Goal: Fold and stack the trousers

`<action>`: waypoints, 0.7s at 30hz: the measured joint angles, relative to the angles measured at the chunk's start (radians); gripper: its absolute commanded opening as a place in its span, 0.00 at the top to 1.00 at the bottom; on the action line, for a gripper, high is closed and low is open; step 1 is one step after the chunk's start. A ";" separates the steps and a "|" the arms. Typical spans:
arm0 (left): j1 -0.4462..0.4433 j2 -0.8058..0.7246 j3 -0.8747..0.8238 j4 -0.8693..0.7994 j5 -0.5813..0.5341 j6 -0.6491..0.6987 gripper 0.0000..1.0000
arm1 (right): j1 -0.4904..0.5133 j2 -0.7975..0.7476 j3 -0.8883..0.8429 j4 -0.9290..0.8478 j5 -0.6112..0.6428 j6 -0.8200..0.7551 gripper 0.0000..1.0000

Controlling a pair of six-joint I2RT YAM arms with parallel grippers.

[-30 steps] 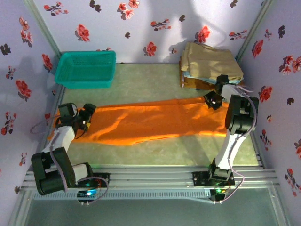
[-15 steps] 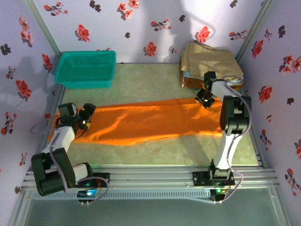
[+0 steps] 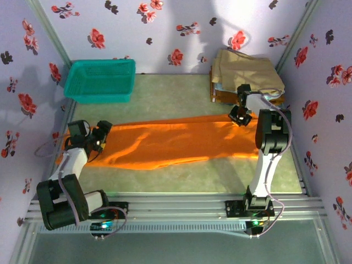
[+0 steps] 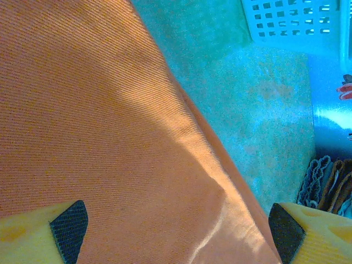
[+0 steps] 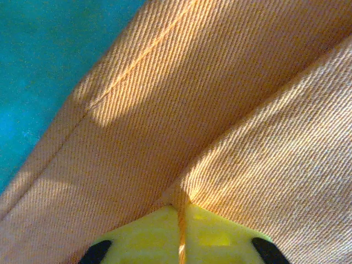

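Pinching the trousers (image 3: 176, 140) at their far right edge, the right gripper (image 3: 241, 116) is clamped on a fold; the left gripper (image 3: 99, 137) gapes wide over their left end.

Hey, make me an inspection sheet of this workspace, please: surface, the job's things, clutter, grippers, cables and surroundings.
Surface: green mat, flat, no spills seen.
Job's things: orange trousers laid out long, left to right across the mat.
Clutter: teal basket far left; stack of folded garments far right, tan on top.
Grippers: left gripper open over the trousers' left end; right gripper shut on a pinch of the trousers at their right end.
Cables: thin cable looping beside the left arm.
Surroundings: floral walls on three sides.
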 measured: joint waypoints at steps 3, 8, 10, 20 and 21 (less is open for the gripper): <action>0.000 0.000 0.000 0.000 0.000 0.000 0.12 | 0.000 0.000 0.002 -0.003 0.000 -0.002 0.97; 0.000 0.000 0.000 -0.001 0.000 0.000 0.12 | 0.001 -0.011 0.002 -0.010 0.001 -0.002 1.00; 0.000 -0.002 0.000 -0.003 0.000 0.000 0.12 | 0.003 -0.029 0.001 -0.019 0.005 -0.004 1.00; 0.000 -0.019 0.000 -0.009 0.000 0.000 0.12 | 0.038 -0.172 0.028 -0.085 0.046 -0.024 1.00; 0.000 -0.019 0.001 -0.009 0.000 0.000 0.12 | 0.039 -0.170 0.043 -0.092 0.050 -0.028 1.00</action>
